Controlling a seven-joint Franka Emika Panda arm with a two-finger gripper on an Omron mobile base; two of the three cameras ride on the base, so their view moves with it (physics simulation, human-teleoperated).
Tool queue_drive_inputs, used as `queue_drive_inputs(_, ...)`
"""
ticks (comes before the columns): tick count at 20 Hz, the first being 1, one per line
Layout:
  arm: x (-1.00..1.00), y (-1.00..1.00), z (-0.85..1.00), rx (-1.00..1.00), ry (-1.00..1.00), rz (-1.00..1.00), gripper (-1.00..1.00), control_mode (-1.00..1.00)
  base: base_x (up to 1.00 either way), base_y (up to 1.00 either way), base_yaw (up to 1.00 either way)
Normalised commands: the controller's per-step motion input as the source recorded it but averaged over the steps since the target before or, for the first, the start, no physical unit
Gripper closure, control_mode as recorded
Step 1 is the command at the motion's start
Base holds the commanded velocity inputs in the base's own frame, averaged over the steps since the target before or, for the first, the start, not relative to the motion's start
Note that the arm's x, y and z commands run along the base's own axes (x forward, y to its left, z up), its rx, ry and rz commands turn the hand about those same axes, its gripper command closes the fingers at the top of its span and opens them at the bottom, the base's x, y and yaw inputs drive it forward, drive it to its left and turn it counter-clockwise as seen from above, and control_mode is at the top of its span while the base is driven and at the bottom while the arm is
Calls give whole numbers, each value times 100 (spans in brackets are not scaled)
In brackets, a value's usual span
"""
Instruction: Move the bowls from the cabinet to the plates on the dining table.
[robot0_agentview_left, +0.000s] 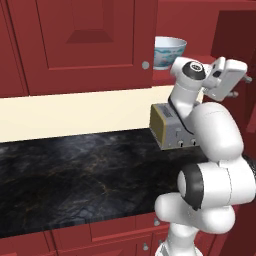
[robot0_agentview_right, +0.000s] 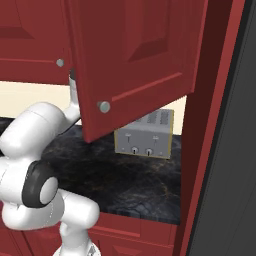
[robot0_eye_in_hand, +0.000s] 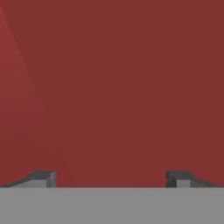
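You see the gripper (robot0_eye_in_hand: 111, 179) facing a flat dark red surface very close in the hand view; its two finger tips (robot0_eye_in_hand: 43, 178) stand far apart at the bottom, and nothing is between them. In the left base view the white hand (robot0_agentview_left: 227, 77) is raised at the upper right, at the level of the cabinet (robot0_agentview_left: 85, 45) shelf, tilted, beside the dark red side wall.

The white bowl with blue-teal pattern (robot0_agentview_left: 168, 51) sits upright on the red shelf inside the cabinet, just right of the closed door with the small silver knob (robot0_agentview_left: 145, 65). The hand is to the right of this bowl and does not touch it. Of the second bowl you cannot tell anything here.

Under the cabinet a metal toaster (robot0_agentview_right: 145, 134) stands on the black marbled counter (robot0_agentview_left: 75, 175), against the cream wall; the arm partly covers it in the left base view. In the right base view the open cabinet door (robot0_agentview_right: 135, 60) hangs forward and hides the upper arm, its knob (robot0_agentview_right: 104, 106) near the lower corner
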Motion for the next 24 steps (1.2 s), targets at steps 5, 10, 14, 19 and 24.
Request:
queue_drive_inputs(5,0,-48,0,3,-14,0,-100,-100,0,0,0)
queue_drive_inputs(10,0,-57,0,0,-15,-2,-100,-100,0,0,0)
queue_drive_inputs(14,0,-57,0,0,-17,0,-100,-100,0,0,0)
queue_drive_inputs(19,0,-58,0,0,-19,0,-100,-100,0,0,0)
queue_drive_inputs(24,0,-28,0,1,-22,0,-100,-100,0,0,0)
